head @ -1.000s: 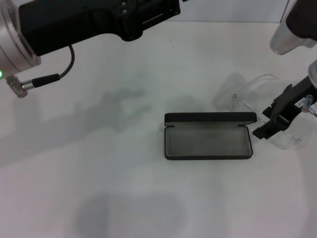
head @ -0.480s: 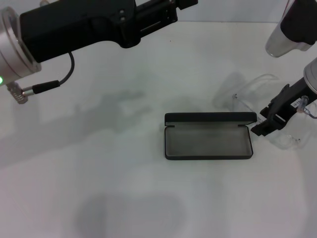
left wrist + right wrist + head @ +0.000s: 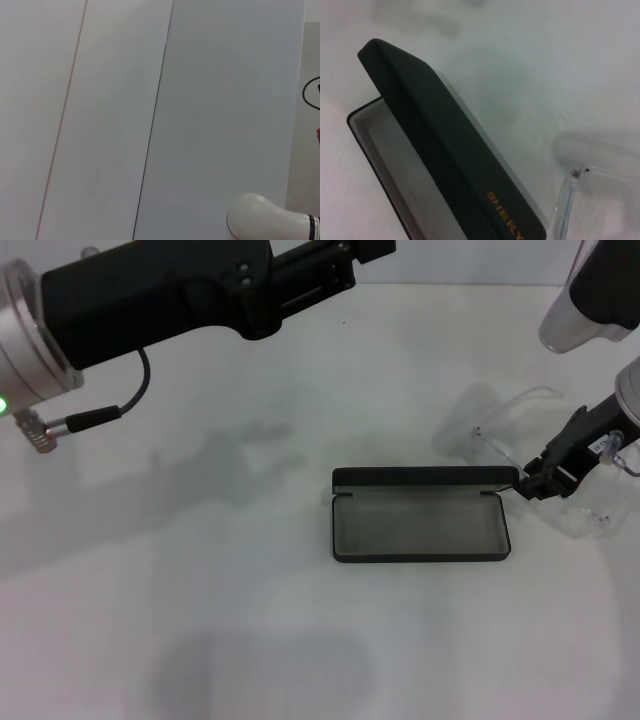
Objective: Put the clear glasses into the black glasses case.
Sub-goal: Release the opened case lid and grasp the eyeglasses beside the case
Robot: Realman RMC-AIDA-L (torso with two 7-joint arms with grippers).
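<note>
The black glasses case (image 3: 420, 528) lies open in the middle of the white table, its grey lining up and its lid standing along the far side. The clear glasses (image 3: 495, 452) rest just right of the case, one arm curving away toward the back. My right gripper (image 3: 533, 487) is down among the glasses at the case's right far corner, covering their middle. The right wrist view looks onto the case lid (image 3: 445, 150) with its orange lettering, with a clear glasses arm (image 3: 565, 205) beside it. My left gripper (image 3: 310, 275) hangs high at the back left.
The white table (image 3: 200, 620) stretches out left and in front of the case. The left wrist view faces pale wall panels (image 3: 150, 120) with a white rounded arm part (image 3: 265, 220) in one corner.
My right gripper has shifted a little down and to the left, closer to the case's corner. The glasses have nudged slightly with it. The left arm has barely moved.
</note>
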